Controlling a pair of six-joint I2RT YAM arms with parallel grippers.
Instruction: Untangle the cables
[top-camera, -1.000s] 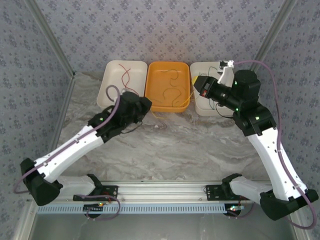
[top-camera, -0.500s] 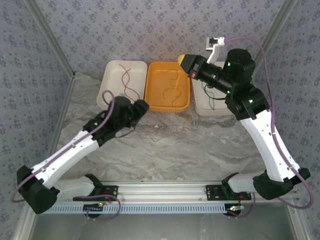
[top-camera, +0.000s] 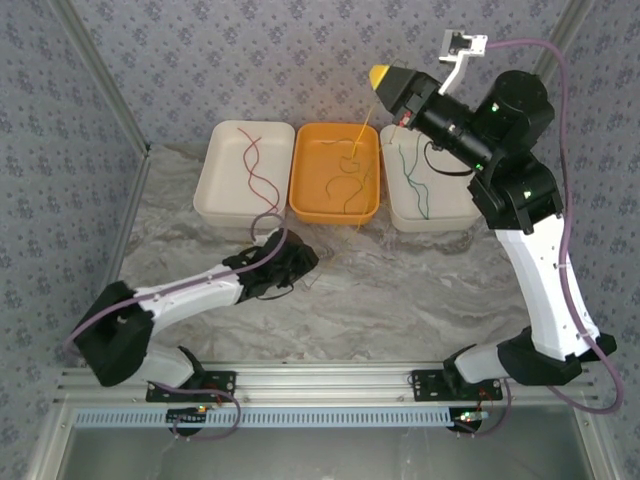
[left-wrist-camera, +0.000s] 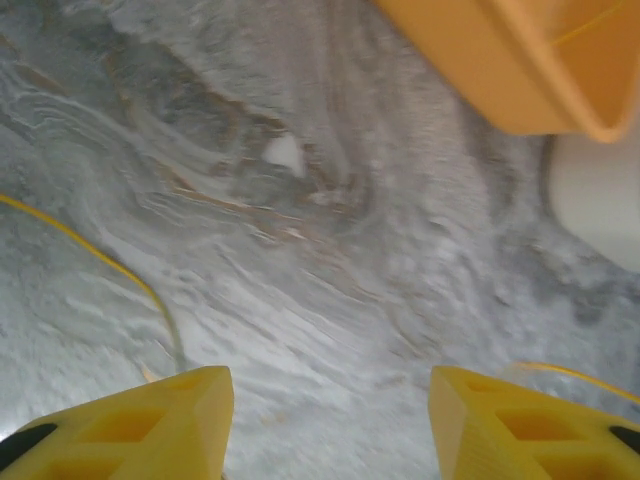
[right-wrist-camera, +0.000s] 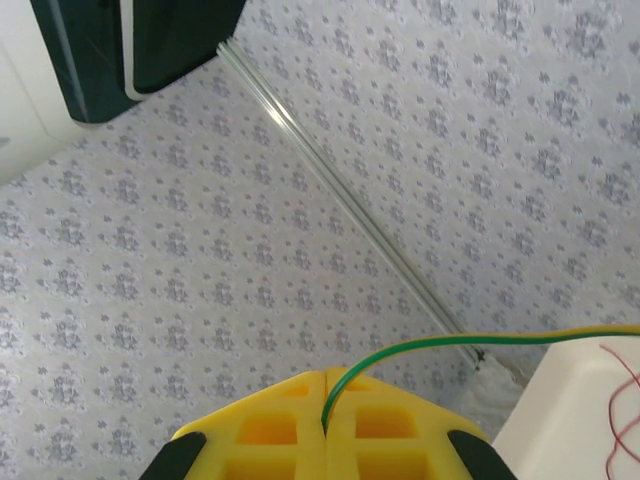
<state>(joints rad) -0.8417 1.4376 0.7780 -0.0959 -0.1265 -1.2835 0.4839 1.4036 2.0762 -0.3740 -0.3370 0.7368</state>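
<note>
3 trays (top-camera: 335, 217) hold cables (top-camera: 254, 165); right fingers (right-wrist-camera: 265, 428) clamp 1 cable (right-wrist-camera: 420, 345) aloft, left fingers (left-wrist-camera: 150, 420) apart above table (top-camera: 400, 290)

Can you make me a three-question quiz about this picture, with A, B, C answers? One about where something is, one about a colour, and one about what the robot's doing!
1. Where do the red cables lie?
A) left white tray
B) right white tray
C) bare table

2. What colour is the middle tray?
A) blue
B) orange
C) black

3. What is the right tool doing?
A) gaping wide open
B) gripping a tray
C) shut on a thin cable

Answers: 1 A, they wiggle inside it. 2 B, it is orange all over. 3 C, the cable comes out from between closed fingers.
</note>
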